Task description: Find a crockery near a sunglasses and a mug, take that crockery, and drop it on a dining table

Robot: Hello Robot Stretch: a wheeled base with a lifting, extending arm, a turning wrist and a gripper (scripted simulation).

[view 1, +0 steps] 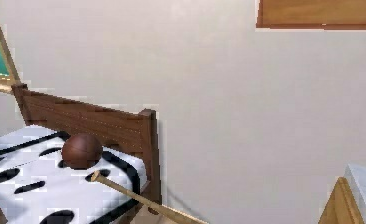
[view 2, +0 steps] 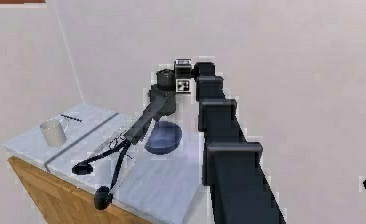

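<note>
In the arm side view we count one pale mug [view 2: 53,131] standing upright at the 9 o'clock end of a white-topped wooden cabinet [view 2: 161,185]. To its 4 o'clock lies the gripper [view 2: 94,181], whose two thin fingers [view 2: 103,196] splay down toward 7 o'clock over the white top. Though the tabletop and small dark shapes lie behind them, we can tell that the claw holds nothing, and that its jaws stand wide open. Its dark body slants up toward 1 o'clock to the wrist. Just right of that body, at its 4 o'clock, sits the one piece of crockery we see, a blue-grey bowl [view 2: 167,140], resting on the white top with its mouth facing up. It is round, so we find no long axis or pointing direction. Above it, at 12 o'clock, are two white squares [view 2: 181,86] with black marks. From them the single arm [view 2: 231,160], a dark square bar, runs down toward 5 o'clock to the bottom edge, well extended over the cabinet. In the forward view we count one bed [view 1: 31,185] with spotted black-and-white covers, one brown ball [view 1: 82,151] on it, and one wooden stick [view 1: 141,200] slanting toward 4 o'clock.
</note>
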